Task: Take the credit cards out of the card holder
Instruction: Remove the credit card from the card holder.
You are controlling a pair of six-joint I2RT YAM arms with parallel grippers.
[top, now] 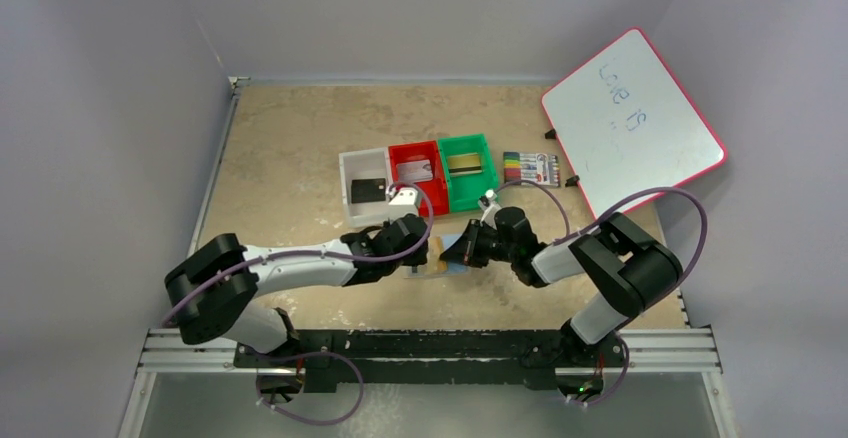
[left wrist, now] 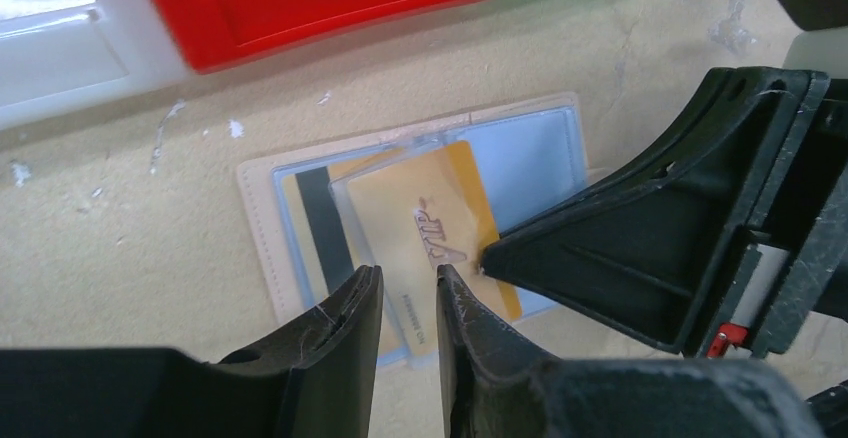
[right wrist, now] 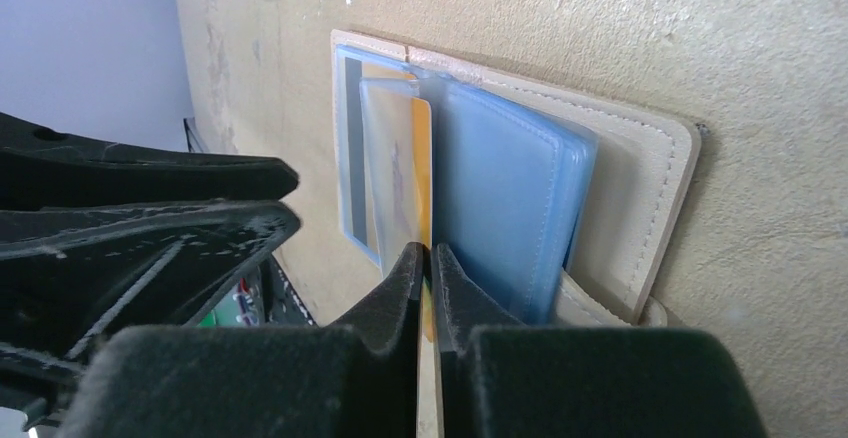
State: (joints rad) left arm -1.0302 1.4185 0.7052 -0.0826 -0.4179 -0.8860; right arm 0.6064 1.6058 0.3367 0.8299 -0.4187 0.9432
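Tan tabletop point(left wrist: 130, 248), open card holder point(left wrist: 530, 153), gold card point(left wrist: 440, 208)

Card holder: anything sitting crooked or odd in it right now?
Yes. The gold VIP card lies askew across the open card holder, sticking partly out and overlapping a dark-striped card. The right gripper appears to pinch its edge; the left gripper hovers slightly open.

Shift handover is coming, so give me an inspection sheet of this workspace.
Surface: tan table, scuffed.
Job's things: holder open flat; gold card partly out, striped card pocketed.
Clutter: white bin, red bin, green bin; markers; whiteboard.
Grippers: left gripper slightly open over gold card; right gripper shut, tips at its edge.
Cables: purple cables loop off both arms.
Surroundings: grey walls.
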